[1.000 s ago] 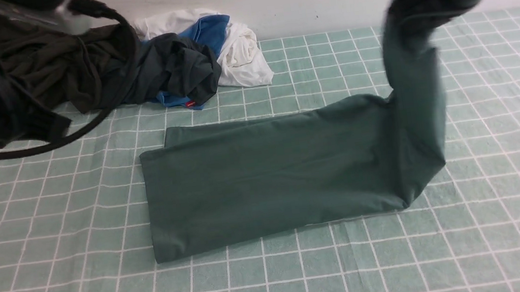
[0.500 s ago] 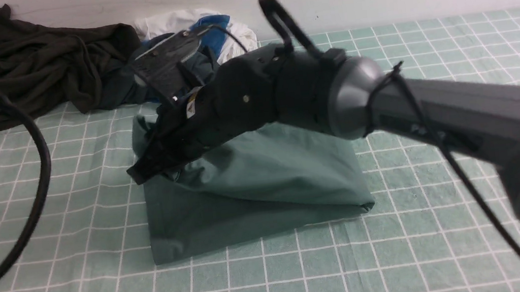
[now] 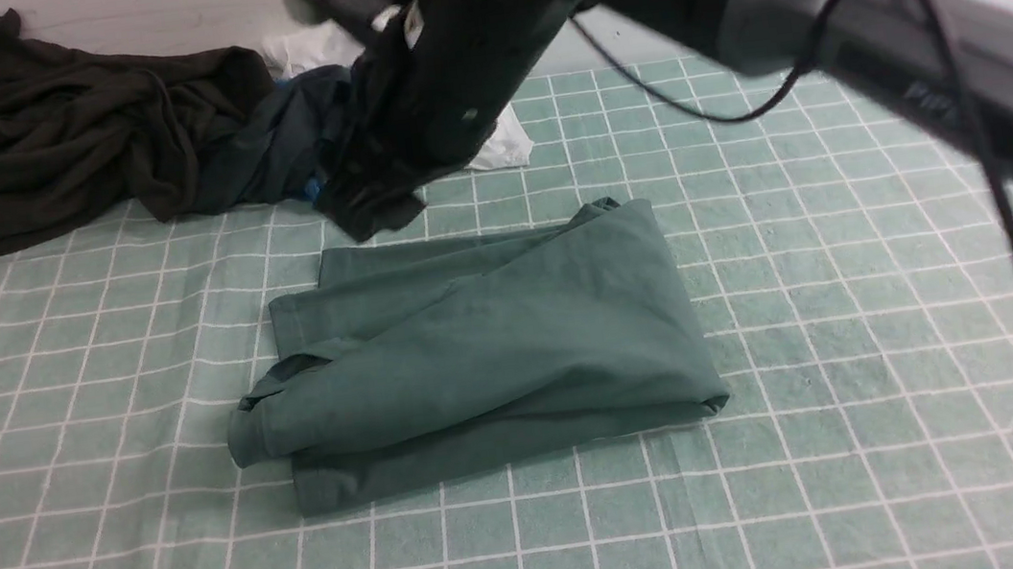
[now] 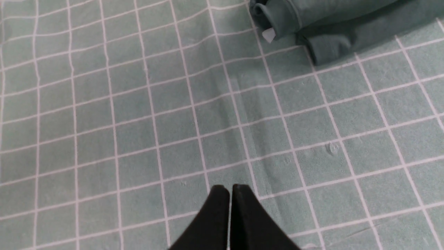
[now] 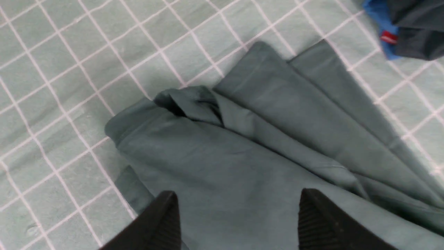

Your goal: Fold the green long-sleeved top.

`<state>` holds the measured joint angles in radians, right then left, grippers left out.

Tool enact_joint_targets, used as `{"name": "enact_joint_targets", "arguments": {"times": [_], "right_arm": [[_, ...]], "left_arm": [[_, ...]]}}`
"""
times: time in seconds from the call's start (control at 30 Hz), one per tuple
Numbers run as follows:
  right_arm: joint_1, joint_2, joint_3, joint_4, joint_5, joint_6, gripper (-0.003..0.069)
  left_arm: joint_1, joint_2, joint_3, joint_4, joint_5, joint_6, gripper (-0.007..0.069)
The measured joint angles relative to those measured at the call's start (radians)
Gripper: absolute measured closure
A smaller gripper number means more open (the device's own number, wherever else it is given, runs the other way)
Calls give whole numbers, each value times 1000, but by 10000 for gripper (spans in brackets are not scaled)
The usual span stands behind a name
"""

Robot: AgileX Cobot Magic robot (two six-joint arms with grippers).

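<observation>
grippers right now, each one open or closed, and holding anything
Left gripper: closed, holding nothing, over the checked tablecloth.
Right gripper: open, holding nothing, high above the green long-sleeved top.

Soft even light, a faint shadow under the green long-sleeved top [image 3: 485, 345], right arm [image 3: 487, 45] slightly blurred.

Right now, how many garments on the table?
4: green long-sleeved top folded at centre; dark olive garment back left; dark teal shirt beside it; white garment partly behind the right arm; more may be hidden.
</observation>
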<state>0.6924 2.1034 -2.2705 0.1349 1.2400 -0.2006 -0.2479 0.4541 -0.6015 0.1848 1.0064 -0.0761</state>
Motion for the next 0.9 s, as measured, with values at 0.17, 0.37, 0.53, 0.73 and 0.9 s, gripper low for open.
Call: {"name": "enact_joint_targets", "arguments": {"times": [0.17,0.37,0.53,0.73,0.9], "right_arm": [[-70,-161,128,42,10,-20,497],[-139,-452,465,106,-12,-77,662],[-172,-762,819,111,-239,-78,671],[-176,-1108,1140,114,-463,-73,671],[-176,-1343,1337,118,-576,-66,671]], "left_arm": [[0,-205,105,31,-17,-51,627],[0,-350,119,42,-35,-58,627],[0,-388,119,43,-36,-58,627],[0,-392,119,43,-36,-58,627],[0,-392,119,43,-36,-58,627]]}}
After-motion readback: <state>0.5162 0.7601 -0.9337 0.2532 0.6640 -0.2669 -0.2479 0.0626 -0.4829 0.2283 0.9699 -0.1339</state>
